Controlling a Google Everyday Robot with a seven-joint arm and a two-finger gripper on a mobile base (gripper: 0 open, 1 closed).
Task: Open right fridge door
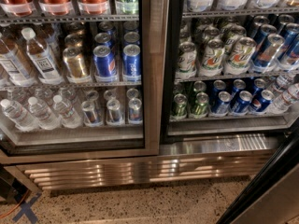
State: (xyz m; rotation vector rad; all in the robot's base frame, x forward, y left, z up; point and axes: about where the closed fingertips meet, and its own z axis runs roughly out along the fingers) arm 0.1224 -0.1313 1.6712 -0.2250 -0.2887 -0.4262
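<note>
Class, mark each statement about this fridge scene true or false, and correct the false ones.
1. The right door is swung open. True.
2. The left door is open too. False: it is shut.
3. Water bottles sit on the lowest shelf behind the left door. True.
4. The hand grips the right door. False: the hand is not in view.

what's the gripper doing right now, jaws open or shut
Gripper: nowhere in the camera view, so open, closed or holding something cannot be told.
</note>
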